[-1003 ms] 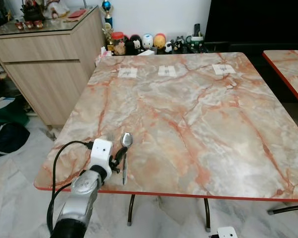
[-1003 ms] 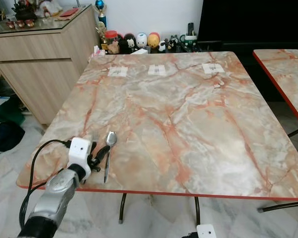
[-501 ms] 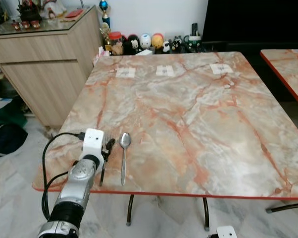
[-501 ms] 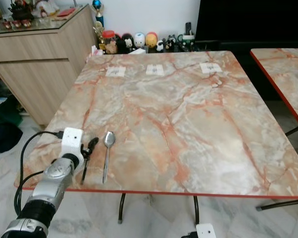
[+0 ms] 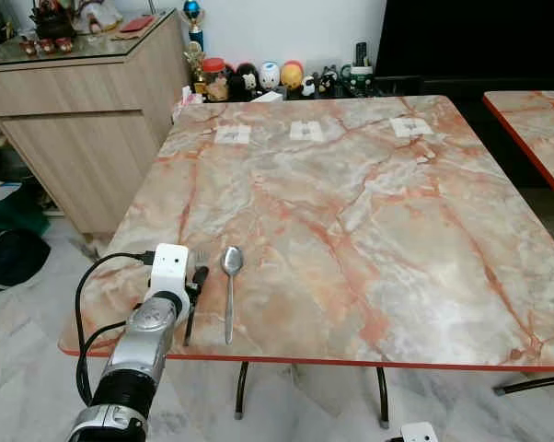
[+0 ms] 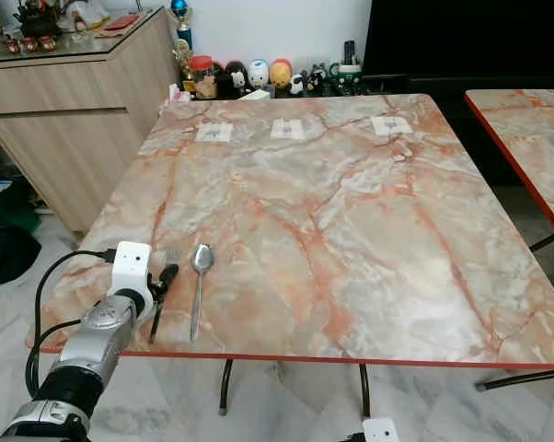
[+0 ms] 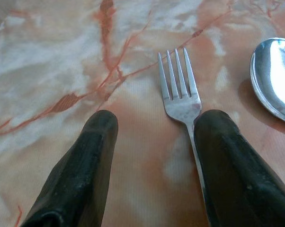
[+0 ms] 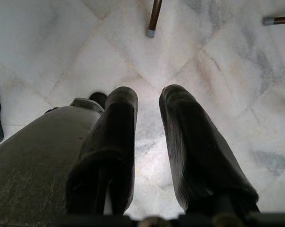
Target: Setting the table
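Change: since a second ago the left claw [image 7: 154, 142] has barely moved and stays open over the fork [image 7: 179, 92].
Left claw: fingers [image 7: 88, 161] spread apart, holding nothing; one finger sits over the fork's handle, the other beside it above bare marble.
Fork: flat on the table [image 5: 369, 212] near the front left corner, tines pointing away from the robot.
Spoon [image 5: 230, 287]: just right of the fork, parallel to it, bowl at the far end.
Right claw [image 8: 148, 106]: hangs low over the tiled floor [image 8: 48, 42], fingers slightly parted, empty.
Behind: wooden cabinet [image 5: 84, 120] at far left, row of figurines [image 5: 259, 78] beyond the table.
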`<state>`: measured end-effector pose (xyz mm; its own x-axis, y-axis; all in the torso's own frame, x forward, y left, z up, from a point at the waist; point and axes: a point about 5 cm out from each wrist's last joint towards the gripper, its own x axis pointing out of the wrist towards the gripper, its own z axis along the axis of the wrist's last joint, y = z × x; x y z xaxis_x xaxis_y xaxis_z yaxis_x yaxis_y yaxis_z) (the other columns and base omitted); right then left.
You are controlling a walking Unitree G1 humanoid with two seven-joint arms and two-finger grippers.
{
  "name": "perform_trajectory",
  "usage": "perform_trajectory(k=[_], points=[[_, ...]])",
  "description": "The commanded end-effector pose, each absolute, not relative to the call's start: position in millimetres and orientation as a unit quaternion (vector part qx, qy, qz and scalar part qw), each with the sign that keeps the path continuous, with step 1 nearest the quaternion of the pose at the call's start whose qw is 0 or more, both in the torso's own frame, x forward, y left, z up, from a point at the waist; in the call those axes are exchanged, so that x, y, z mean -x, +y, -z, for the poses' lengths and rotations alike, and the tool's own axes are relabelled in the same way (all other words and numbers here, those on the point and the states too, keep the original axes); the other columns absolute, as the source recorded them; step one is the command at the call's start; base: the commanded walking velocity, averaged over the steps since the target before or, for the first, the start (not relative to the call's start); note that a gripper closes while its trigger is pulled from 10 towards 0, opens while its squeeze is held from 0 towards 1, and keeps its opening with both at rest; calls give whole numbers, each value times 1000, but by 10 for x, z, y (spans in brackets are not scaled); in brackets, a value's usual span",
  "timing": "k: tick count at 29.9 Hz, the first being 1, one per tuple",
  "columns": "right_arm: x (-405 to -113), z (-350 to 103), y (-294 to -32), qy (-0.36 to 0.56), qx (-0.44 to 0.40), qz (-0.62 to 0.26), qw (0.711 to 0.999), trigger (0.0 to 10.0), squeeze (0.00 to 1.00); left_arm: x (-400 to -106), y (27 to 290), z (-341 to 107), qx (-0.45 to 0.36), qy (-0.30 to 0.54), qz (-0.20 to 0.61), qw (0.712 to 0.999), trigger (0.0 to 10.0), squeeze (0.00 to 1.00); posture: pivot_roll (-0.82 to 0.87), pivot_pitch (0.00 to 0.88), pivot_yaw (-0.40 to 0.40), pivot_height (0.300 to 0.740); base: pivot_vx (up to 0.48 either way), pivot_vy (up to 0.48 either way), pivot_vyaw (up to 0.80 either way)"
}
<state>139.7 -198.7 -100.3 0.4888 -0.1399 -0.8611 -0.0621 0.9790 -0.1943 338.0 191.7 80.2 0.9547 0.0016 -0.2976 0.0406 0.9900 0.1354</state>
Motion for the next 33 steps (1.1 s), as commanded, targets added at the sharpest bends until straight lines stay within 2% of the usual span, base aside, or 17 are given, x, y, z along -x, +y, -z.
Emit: perform_trajectory(k=[1,6,10,13,17,22,24,25,33], points=[[-1391,1008,-1968,507,98,22,856,10000,0,-3366,1933,-745,-70,172,6,983,10000,0,-37,15,44,740,0,0,0],[-1397,1006,-1969,506,98,22,857,10000,0,-3352,1925,-704,-76,194,9,978,10000,0,-37,13,45,740,0,0,0],[-1399,1006,-1968,506,98,22,856,10000,0,-3354,1905,-725,-58,194,12,979,10000,0,-35,13,45,740,0,0,0],[-1400,1006,-1965,507,98,21,856,10000,0,-3336,1899,-678,-20,221,9,975,10000,0,-35,13,45,740,0,0,0],[-1403,1005,-1964,506,99,20,856,10000,0,-3314,1913,-630,-10,243,9,970,10000,0,-37,14,46,740,0,0,0],[-1400,1007,-1964,508,103,17,855,10000,0,-3288,1884,-595,-18,264,26,964,10000,0,-34,14,46,740,0,0,0],[-1399,1007,-1963,508,103,16,855,10000,0,-3280,1878,-579,-19,270,27,962,2353,0,-34,13,46,740,0,0,0],[-1399,1007,-1961,508,104,15,855,10000,0,-3260,1864,-556,-24,276,32,960,0,0,-37,14,47,740,0,0,0],[-1401,1007,-1963,508,108,13,855,10000,0,-3241,1854,-535,-28,286,33,957,0,0,-36,13,46,740,0,0,0]])
